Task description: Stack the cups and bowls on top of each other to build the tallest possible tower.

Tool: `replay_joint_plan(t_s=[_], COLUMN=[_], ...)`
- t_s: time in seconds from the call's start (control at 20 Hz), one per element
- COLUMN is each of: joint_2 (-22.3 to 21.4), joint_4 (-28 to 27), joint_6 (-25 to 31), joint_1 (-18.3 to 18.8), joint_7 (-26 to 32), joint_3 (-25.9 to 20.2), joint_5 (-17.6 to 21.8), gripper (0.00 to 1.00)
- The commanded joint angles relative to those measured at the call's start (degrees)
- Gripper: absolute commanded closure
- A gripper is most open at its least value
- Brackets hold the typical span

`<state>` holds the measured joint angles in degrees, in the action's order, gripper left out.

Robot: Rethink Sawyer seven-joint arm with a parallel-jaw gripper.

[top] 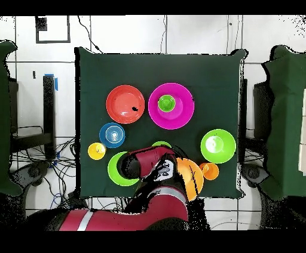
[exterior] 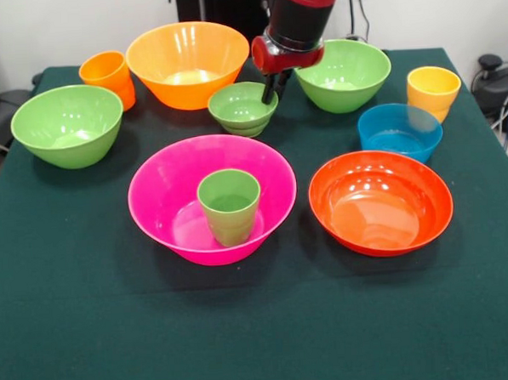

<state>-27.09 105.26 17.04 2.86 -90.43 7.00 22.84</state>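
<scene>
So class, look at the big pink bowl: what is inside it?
A green cup stands upright inside the pink bowl, slightly off-centre. The bowl floor beneath the cup is covered.

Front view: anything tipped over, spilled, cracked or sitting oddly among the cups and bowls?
Nothing stands out. Every bowl sits upright on the table. The green cup stands upright inside the pink bowl, and the pincer hangs at the small green bowl's rim.
</scene>
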Motion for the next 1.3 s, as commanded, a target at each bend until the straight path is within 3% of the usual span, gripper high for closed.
replay_joint_plan(t_s=[0.05, 0.85, 1.3], joint_2=[1.2, -0.1, -0.8], joint_4=[-5.4, -8.0, -10.3], joint_6=[0.1, 6.8, 9.1], joint_1=[0.5, 0.4, -4.1], joint_7=[-3.4, -1.1, -3.8], joint_3=[-8.4, -9.8, -4.7], joint_5=[-0.5, -0.8, 0.1], gripper=[1.0, 1.0, 1.0])
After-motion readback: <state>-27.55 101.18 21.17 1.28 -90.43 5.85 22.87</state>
